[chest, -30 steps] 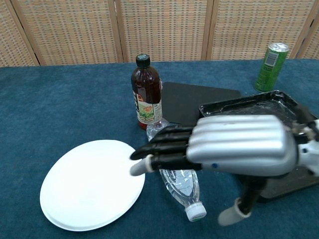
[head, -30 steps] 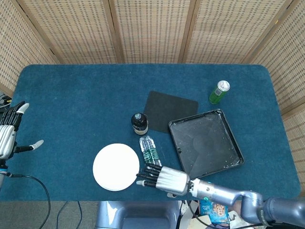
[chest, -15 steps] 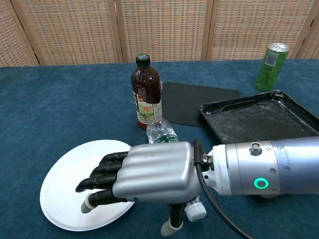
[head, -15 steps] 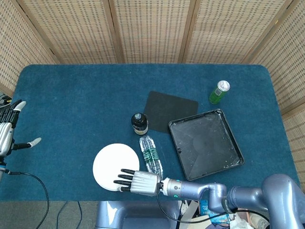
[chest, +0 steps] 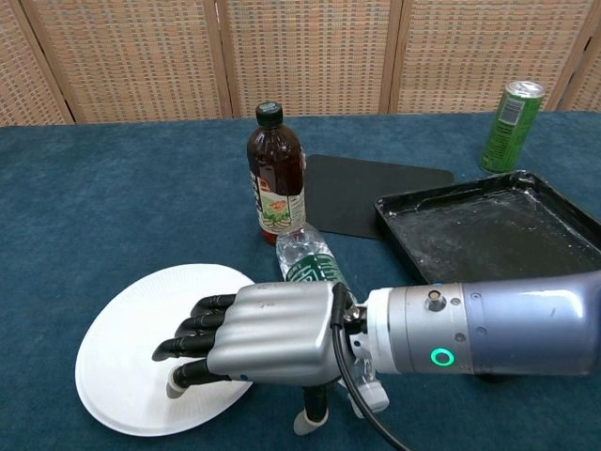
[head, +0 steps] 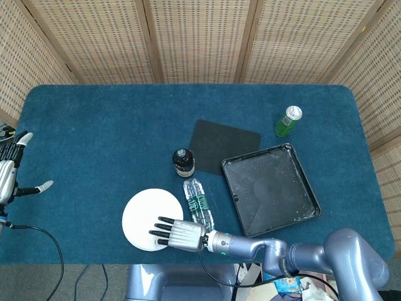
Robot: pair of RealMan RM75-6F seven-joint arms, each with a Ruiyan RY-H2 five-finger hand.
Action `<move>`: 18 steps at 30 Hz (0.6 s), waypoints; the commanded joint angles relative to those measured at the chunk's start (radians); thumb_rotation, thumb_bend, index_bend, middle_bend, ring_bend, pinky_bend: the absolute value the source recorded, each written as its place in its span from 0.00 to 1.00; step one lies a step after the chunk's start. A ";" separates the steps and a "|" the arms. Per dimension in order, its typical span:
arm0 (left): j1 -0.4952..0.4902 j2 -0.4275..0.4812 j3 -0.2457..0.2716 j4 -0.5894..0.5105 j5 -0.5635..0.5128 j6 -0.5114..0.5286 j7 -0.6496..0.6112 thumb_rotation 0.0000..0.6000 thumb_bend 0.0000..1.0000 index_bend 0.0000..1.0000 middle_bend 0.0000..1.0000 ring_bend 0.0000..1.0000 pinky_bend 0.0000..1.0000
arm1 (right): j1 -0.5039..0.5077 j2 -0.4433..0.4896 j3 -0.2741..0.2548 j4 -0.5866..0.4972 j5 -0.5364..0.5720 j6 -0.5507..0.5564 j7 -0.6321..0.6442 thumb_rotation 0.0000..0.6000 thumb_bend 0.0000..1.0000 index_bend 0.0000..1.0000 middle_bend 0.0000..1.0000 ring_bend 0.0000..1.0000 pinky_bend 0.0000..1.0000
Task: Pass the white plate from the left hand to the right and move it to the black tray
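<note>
Head view: blue carpet-like table point(head: 113, 125), woven rattan screens point(head: 200, 37) behind. Your right hand point(head: 172, 232) lies fingers spread over the round white plate point(head: 145, 213) near-left, gripping nothing. Your left hand point(head: 9, 179) hangs open at far left. Glossy square black tray point(head: 270, 188) sits right, well apart.

I see the white plate point(head: 145, 214) lying flat on the blue tabletop point(head: 106, 132) at the near left, round and plain. The black tray point(head: 270, 189), square with raised rims and empty, sits flat well apart to its right, slightly turned.
</note>
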 commanded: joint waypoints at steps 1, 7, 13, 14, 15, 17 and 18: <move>0.001 -0.001 -0.001 0.000 0.001 -0.002 0.000 1.00 0.00 0.00 0.00 0.00 0.00 | 0.006 -0.019 -0.002 0.021 0.016 0.012 -0.004 1.00 0.00 0.16 0.00 0.00 0.00; 0.001 -0.003 -0.004 0.002 0.001 -0.010 0.002 1.00 0.00 0.00 0.00 0.00 0.00 | 0.010 -0.075 0.017 0.097 0.048 0.058 -0.009 1.00 0.00 0.18 0.00 0.00 0.00; 0.002 -0.004 -0.007 0.003 0.001 -0.015 0.001 1.00 0.00 0.00 0.00 0.00 0.00 | 0.017 -0.119 0.034 0.159 0.086 0.077 -0.010 1.00 0.01 0.19 0.00 0.00 0.00; 0.003 -0.004 -0.008 0.003 0.001 -0.016 0.000 1.00 0.00 0.00 0.00 0.00 0.00 | 0.017 -0.125 0.038 0.167 0.093 0.083 -0.009 1.00 0.02 0.19 0.00 0.00 0.00; 0.003 -0.004 -0.008 0.004 0.001 -0.017 -0.001 1.00 0.00 0.00 0.00 0.00 0.00 | 0.018 -0.129 0.039 0.174 0.097 0.088 -0.008 1.00 0.05 0.19 0.00 0.00 0.00; 0.004 -0.004 -0.009 0.004 0.001 -0.018 -0.001 1.00 0.00 0.00 0.00 0.00 0.00 | 0.019 -0.138 0.043 0.187 0.105 0.104 -0.004 1.00 0.12 0.20 0.00 0.00 0.00; 0.004 -0.003 -0.010 0.004 0.001 -0.018 -0.001 1.00 0.00 0.00 0.00 0.00 0.00 | 0.020 -0.140 0.044 0.191 0.107 0.108 -0.003 1.00 0.18 0.20 0.00 0.00 0.00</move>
